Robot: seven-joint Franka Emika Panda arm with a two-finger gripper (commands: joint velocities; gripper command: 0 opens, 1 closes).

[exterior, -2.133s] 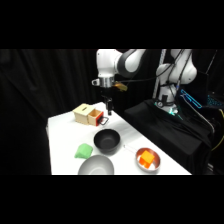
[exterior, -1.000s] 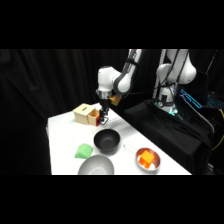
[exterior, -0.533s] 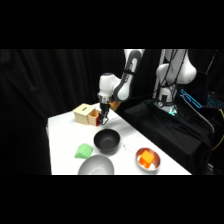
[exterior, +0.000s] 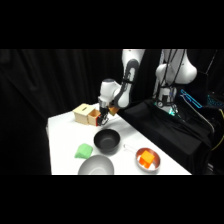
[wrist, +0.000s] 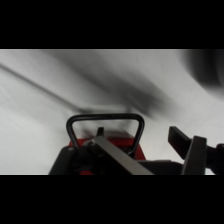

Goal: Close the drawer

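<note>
Orange-red front of the drawer [exterior: 94,117] sticks out of the tan wooden box [exterior: 82,113], so by my reckoning it is not yet closed and the whole push is left. Its dark loop handle [wrist: 104,131] sits right at my gripper [exterior: 103,120], just ahead of my fingers in the wrist view. My jaws are wide open; whether they are touching the handle I cannot tell. Below and right of me sits a black bowl [exterior: 107,140].
</note>
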